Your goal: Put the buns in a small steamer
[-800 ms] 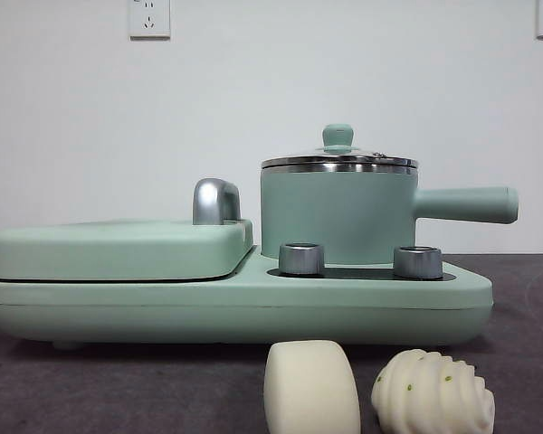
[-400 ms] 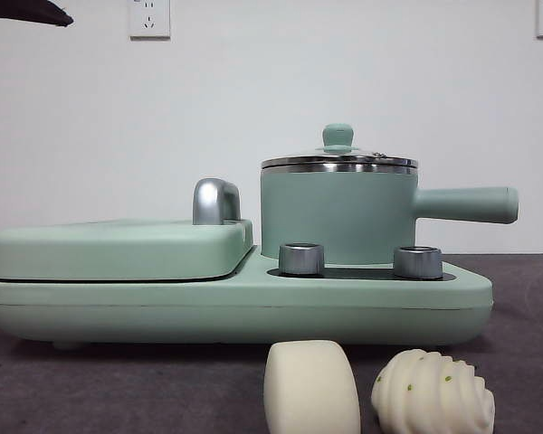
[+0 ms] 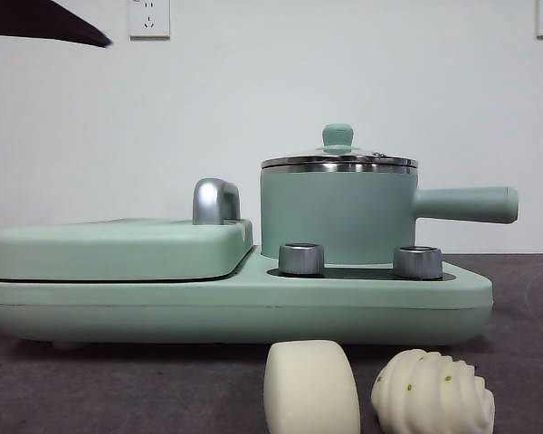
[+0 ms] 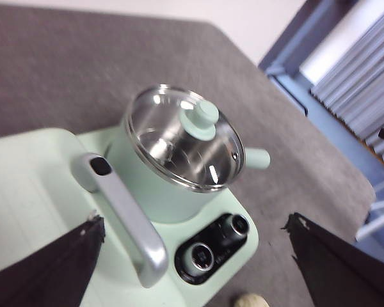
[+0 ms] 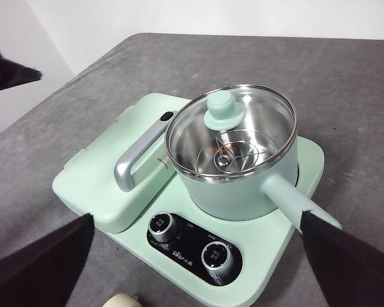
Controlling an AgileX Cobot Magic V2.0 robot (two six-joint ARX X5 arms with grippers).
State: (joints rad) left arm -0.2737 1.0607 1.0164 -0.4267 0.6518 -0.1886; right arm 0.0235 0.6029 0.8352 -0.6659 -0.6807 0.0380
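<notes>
- I see a mint-green cooker base (image 3: 253, 303) on a grey desk (image 3: 118, 389), viewed level from the near side.
- The small steamer (image 3: 337, 215) stands on the right part of the base, its straight handle (image 3: 466, 204) pointing right and its glass lid (image 5: 230, 131) shut, knob (image 3: 338, 136) on top.
- Through the lid I see only a steel rack inside; no food is in it.
- To its left lies the flat lidded griddle (image 3: 118, 249), closed, with a chrome handle (image 3: 215, 201).
- The smooth bun (image 3: 311, 387) and the ridged bun (image 3: 433, 393) sit on the desk just near of the base, side by side and not touching. Neither is held.
- The left gripper (image 4: 192, 262) moves high toward the pot from the left with its fingers spread wide and empty, I judge to take the lid off first.
- The right gripper (image 5: 198, 256) hangs high off to the right of the base, fingers also wide apart, holding nothing.
- I judge the task barely begun: lid on, buns outside.
</notes>
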